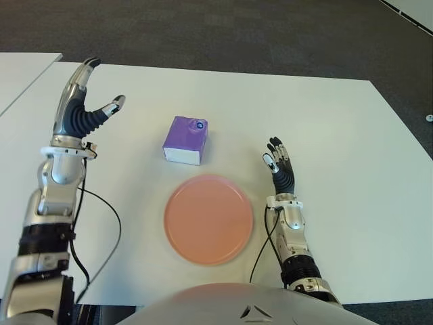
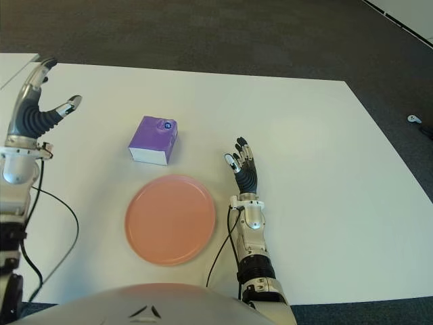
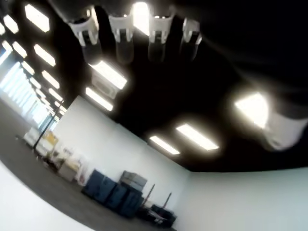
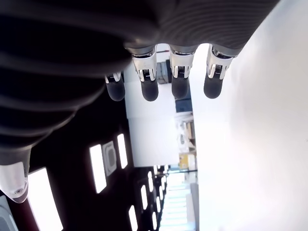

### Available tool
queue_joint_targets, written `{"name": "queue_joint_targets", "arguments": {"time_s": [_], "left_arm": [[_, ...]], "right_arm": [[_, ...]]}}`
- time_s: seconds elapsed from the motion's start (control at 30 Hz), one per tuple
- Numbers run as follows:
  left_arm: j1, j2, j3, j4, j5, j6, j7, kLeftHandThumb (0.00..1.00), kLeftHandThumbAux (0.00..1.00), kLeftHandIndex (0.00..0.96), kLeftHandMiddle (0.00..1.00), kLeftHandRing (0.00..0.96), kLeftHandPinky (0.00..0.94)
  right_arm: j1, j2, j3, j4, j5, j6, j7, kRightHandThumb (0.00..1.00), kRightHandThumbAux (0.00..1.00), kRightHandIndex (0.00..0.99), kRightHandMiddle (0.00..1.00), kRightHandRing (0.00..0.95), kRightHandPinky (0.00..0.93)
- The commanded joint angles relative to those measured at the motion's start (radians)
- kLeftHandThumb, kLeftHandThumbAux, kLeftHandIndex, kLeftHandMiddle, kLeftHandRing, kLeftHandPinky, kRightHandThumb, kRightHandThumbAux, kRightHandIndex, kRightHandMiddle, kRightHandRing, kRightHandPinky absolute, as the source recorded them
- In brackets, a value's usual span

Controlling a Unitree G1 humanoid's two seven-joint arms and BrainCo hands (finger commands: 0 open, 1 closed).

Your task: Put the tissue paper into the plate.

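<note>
The purple tissue paper pack (image 1: pixel 186 139) lies on the white table (image 1: pixel 338 135), just beyond the pink plate (image 1: pixel 208 218) and apart from it. Left hand (image 1: pixel 82 108): raised left of the plate, fingers spread, empty. Right hand (image 1: pixel 279 164): right of the plate, fingers extended, empty. Wrist views show only fingertips (image 4: pixel 149 89), ceiling lights and room; the eye views alone show pack and plate. The pack's marking is illegible.

1. The tissue paper (image 1: pixel 185 140) is a small purple pack with a white side facing the robot. It lies flat on the white table (image 1: pixel 338 135), turned a little, with a small dark round mark on top.
2. The plate (image 1: pixel 208 219) is round, flat and pink-orange. It sits empty on the table, near the pack but not touching it, on the robot's side.
</note>
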Motion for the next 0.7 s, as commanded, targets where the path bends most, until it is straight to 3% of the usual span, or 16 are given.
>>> {"name": "queue_joint_targets", "arguments": {"time_s": [0.03,0.17,0.4,0.7], "left_arm": [[-0.098,0.038,-0.116,0.087,0.199,0.001,0.104,0.134,0.398,0.000,0.000,0.000,0.000],[-0.129,0.049,-0.175,0.089,0.289,0.013,0.161,0.142,0.375,0.000,0.000,0.000,0.000],[-0.129,0.075,-0.261,0.033,0.366,0.013,0.134,0.165,0.319,0.000,0.000,0.000,0.000],[-0.180,0.080,-0.383,0.098,0.423,-0.072,0.157,0.169,0.291,0.000,0.000,0.000,0.000]], "right_arm": [[0.037,0.012,-0.001,0.062,-0.002,0.011,-0.005,0.000,0.489,0.000,0.000,0.000,0.000],[0.036,0.012,-0.001,0.066,-0.003,0.009,-0.006,0.000,0.489,0.000,0.000,0.000,0.000],[0.036,0.014,-0.001,0.068,-0.005,0.006,-0.008,0.000,0.489,0.000,0.000,0.000,0.000],[0.037,0.018,0.002,0.068,-0.009,0.005,-0.012,0.000,0.489,0.000,0.000,0.000,0.000]]}}
